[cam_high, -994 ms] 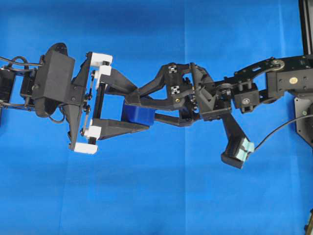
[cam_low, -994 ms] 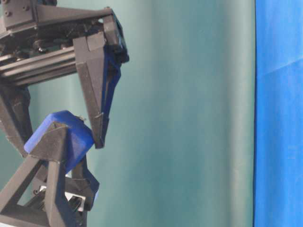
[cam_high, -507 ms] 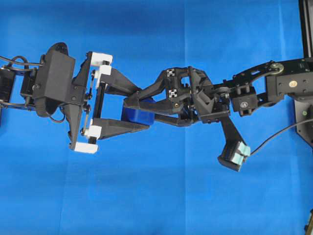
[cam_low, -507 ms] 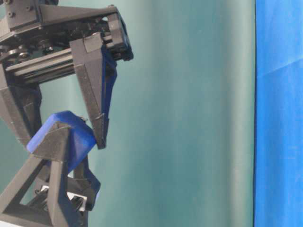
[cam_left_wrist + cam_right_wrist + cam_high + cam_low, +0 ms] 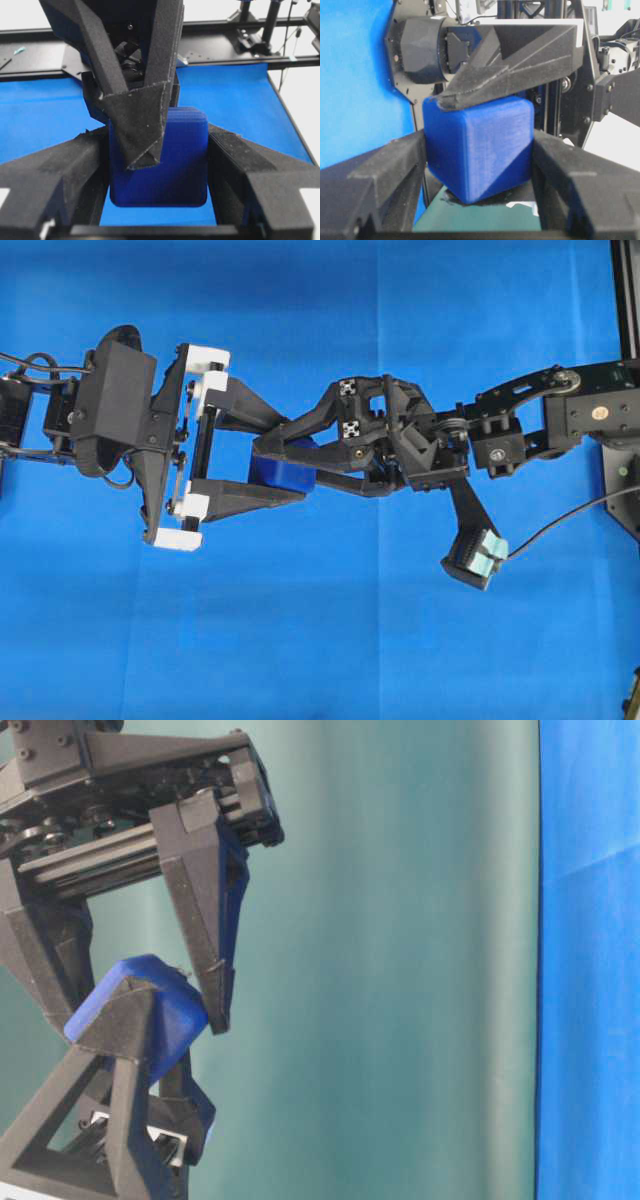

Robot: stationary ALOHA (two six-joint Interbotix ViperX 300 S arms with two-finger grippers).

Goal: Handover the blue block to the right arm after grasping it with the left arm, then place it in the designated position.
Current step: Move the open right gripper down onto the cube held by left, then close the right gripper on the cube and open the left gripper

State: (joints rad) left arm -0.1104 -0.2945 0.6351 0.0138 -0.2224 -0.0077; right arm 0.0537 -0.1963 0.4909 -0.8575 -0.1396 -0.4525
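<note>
Closest to the left wrist camera, the blue block [image 5: 165,160] sits clamped between the left tool [image 5: 290,460] fingers, while the right tool [image 5: 275,465] closes across it, both gripping. If the left lets go early, the block could drop to the cloth-covered surface [image 5: 320,640] far beneath.

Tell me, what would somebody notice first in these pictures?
The small blue block held up in mid-air at the middle, above the blue cloth. The left arm's tool and the right arm's tool meet there nose to nose, both touching the block.
</note>
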